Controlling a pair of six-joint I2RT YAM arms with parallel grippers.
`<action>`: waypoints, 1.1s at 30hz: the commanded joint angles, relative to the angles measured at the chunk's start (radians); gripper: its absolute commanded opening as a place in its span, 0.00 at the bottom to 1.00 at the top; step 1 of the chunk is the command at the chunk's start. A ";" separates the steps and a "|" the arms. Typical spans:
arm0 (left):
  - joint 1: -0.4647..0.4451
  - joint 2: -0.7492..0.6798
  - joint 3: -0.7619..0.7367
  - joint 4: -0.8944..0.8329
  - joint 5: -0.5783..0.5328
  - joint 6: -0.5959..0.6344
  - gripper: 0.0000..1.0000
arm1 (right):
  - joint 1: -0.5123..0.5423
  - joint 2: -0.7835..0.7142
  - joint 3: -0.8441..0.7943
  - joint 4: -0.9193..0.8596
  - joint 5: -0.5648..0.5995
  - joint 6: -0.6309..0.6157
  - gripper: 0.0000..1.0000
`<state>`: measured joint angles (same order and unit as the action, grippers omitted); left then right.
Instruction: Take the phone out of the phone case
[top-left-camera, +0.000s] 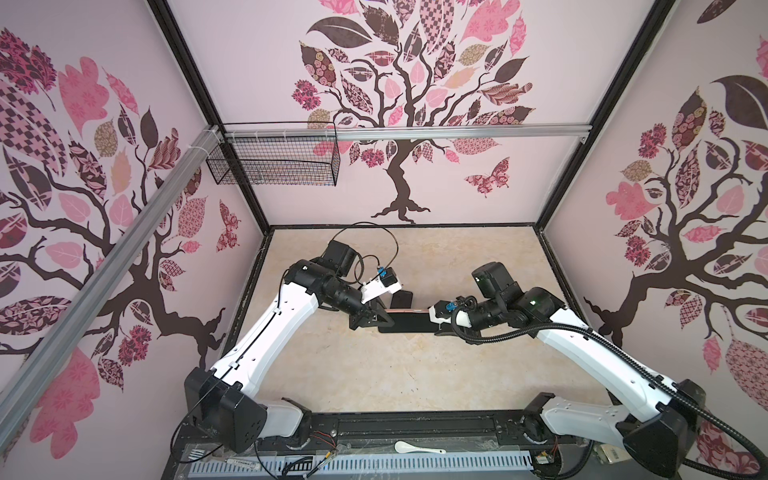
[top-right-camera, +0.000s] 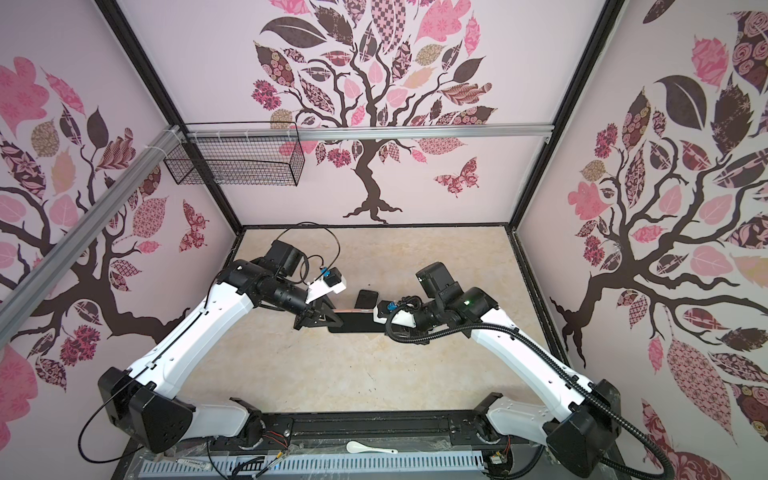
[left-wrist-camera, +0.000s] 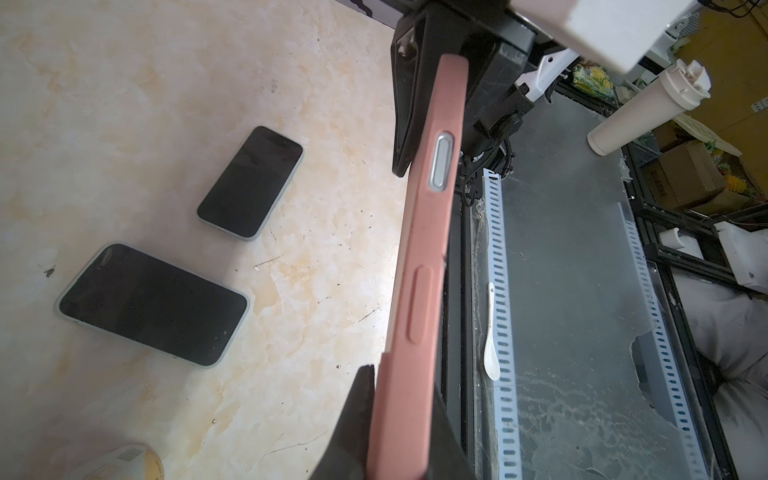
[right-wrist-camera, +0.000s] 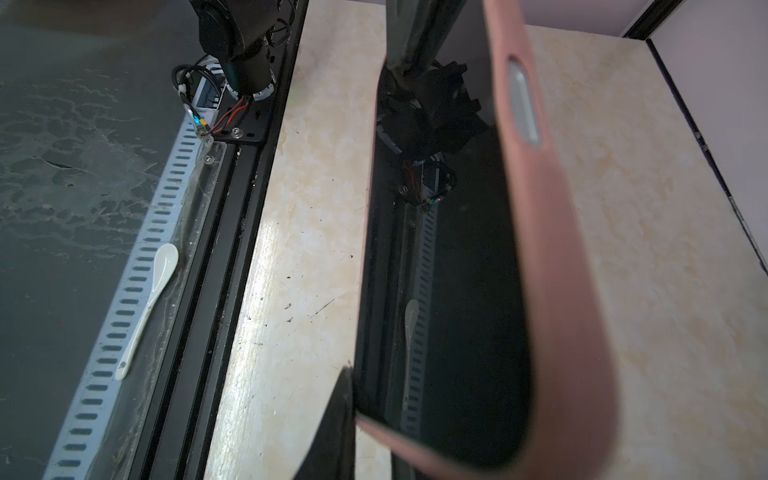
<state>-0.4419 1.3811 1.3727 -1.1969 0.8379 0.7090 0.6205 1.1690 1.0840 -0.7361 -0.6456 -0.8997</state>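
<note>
A white soup spoon lies nearest, along the slotted white cable duct at the front rail. Far back on the left, a black wire basket hangs from the aluminium wall rail.

The left gripper is clamped on one short end of the dusty-pink soft phone case. In the left wrist view its black fingers press against both flat sides.

The black-screened phone sits inside that case, with the pink rim around its glass. The pair is held on its long edge between the two arms, over the middle of the beige marbled tabletop, screen towards the front rail. The lower edge is well clear of the table.

Just beyond it, two other dark phones in pale grey cases lie face up and apart: a smaller one and a larger one.

The right gripper is closed on the case's opposite end. One finger shows on the screen side, and the other is hidden behind the case.
</note>
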 joint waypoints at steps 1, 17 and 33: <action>0.023 0.047 0.030 0.074 -0.088 -0.104 0.00 | 0.061 -0.080 0.021 0.123 -0.146 -0.066 0.09; 0.025 0.085 0.086 0.048 -0.085 -0.094 0.00 | 0.136 -0.069 0.031 0.134 -0.091 -0.092 0.13; 0.026 0.131 0.115 -0.059 0.034 0.001 0.00 | 0.150 -0.085 0.017 0.213 -0.058 -0.092 0.03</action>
<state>-0.4229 1.4673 1.4532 -1.3518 0.8654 0.7456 0.7006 1.1542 1.0706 -0.7124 -0.5091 -0.9478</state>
